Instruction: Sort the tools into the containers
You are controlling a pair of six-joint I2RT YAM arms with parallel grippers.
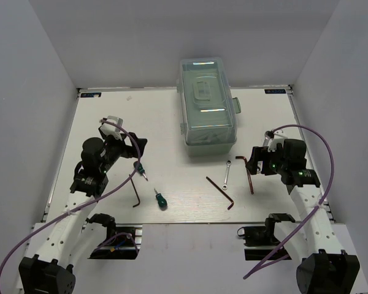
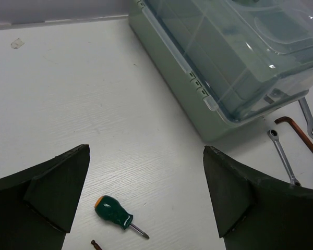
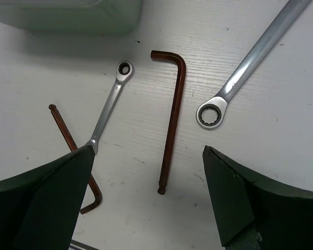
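toolbox (image 1: 207, 110) shut, left end effector (image 2: 145, 151) apart over screwdriver (image 2: 112, 211), right end effector (image 3: 146, 151) apart over hex key (image 3: 173, 120)

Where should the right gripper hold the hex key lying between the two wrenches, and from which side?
Grip the long straight shaft of the hex key, probably in its lower half, coming down from above. It lies flat, the shaft runs across the closing line of the open right gripper, and lower down the wrench is farther.

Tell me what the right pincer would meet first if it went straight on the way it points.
Probably the reddish-brown hex key, which lies on the table, centred between the right pincer's open fingers. Depth is unclear, so treat this as likely.
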